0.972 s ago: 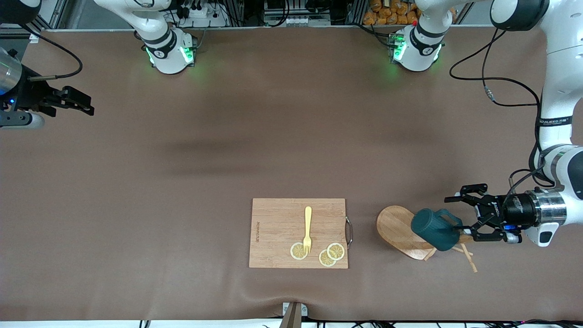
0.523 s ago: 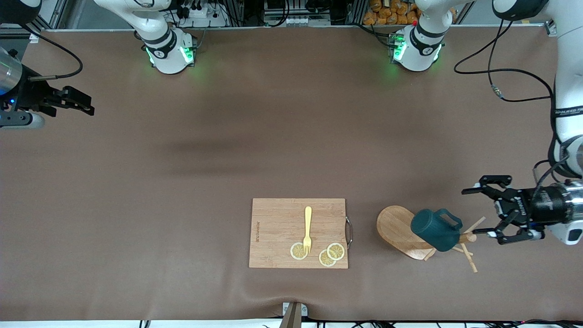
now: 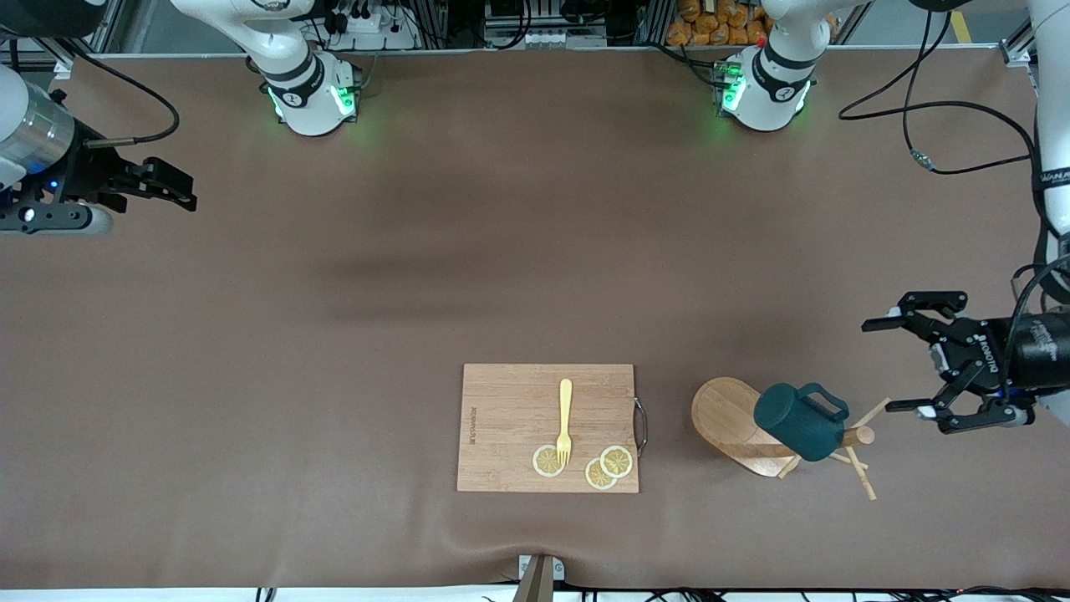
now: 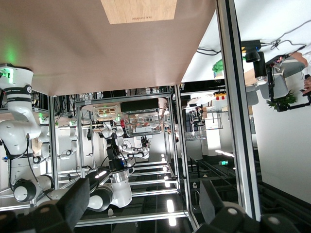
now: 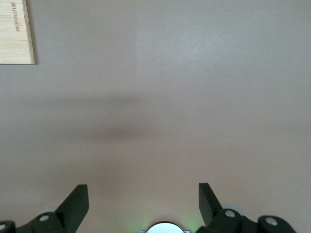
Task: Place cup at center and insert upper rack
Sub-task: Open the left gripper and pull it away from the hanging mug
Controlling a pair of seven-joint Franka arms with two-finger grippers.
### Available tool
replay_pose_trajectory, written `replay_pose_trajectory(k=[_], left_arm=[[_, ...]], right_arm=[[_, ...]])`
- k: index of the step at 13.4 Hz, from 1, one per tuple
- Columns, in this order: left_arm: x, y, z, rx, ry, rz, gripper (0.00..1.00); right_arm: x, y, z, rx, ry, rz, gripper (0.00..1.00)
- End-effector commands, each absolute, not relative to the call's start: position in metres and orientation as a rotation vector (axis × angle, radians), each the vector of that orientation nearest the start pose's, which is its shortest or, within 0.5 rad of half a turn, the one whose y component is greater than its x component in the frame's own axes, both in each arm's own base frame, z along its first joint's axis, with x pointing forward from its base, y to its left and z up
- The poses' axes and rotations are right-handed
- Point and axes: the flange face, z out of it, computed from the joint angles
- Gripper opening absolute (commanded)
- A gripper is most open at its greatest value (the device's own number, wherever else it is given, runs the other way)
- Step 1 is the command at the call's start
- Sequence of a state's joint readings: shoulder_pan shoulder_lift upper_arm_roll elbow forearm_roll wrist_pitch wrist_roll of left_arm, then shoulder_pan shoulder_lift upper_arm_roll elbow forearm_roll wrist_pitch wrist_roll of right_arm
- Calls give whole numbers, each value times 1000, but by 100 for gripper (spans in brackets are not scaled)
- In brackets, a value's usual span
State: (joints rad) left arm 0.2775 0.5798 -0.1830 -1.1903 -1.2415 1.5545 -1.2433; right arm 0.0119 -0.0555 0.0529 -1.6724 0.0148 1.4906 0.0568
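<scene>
The dark teal cup [image 3: 796, 421] sits with its mouth over a peg of the upper rack, a light wooden mug tree [image 3: 729, 415] that stands upright on the table. My left gripper [image 3: 882, 366] is open and empty, over the table just past the post tip and apart from the cup. Its wrist view shows the open fingers [image 4: 77, 204], the table with the cutting board, and the lab beyond. My right gripper [image 3: 185, 192] is open and empty over the right arm's end of the table, and its fingers [image 5: 77, 200] show in the right wrist view.
A flat wooden cutting board [image 3: 501, 418] lies beside the mug tree, toward the right arm's end. It holds a yellow fork [image 3: 565, 418] and three lemon slices [image 3: 616, 461]. The board also shows in the left wrist view [image 4: 138, 10] and the right wrist view [image 5: 17, 31]. Brown table cloth [image 3: 501, 251] lies all around.
My left gripper has drawn away from the cup's handle toward the left arm's end of the table, still open. The cup stays on the rack. My right gripper has shifted slightly.
</scene>
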Motion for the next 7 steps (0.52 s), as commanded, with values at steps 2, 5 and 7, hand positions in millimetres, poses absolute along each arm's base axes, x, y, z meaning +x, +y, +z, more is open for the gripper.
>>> replay_pose_trajectory(k=[2,5,7], left_arm=[[697,-18,560,1532,1237,-915,100],[671,-61,591,1883,1096,-693,100],[666,-84,587,1994,1087,-665,100]], right_arm=[[521,34,605,-3123,5,184,100],[523,29,604,-3149,-2,171,100],[524,25,606,-3154,-48,157,100]])
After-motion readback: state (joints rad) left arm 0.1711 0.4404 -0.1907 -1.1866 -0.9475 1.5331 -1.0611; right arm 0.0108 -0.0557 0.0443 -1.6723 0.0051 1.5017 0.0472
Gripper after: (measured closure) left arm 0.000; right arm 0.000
